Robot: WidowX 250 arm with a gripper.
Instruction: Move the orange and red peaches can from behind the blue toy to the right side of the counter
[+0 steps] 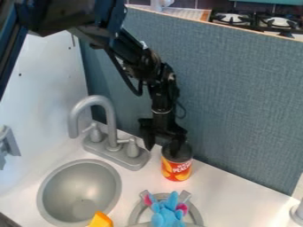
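Standing upright on the white counter (222, 186), right of the grey faucet (107, 144), is a red-and-yellow can (177, 167). The step in hand looks like lining up at its top; from here, I'd say the next move calls for care against tipping it. The black gripper (162, 148) points down there, fingers spread; I can't tell if they touch it. The arm (142, 64) slants in from far left.

A blue plush toy (167, 214) sits near the sink (77, 188) and grey faucet (111, 124).
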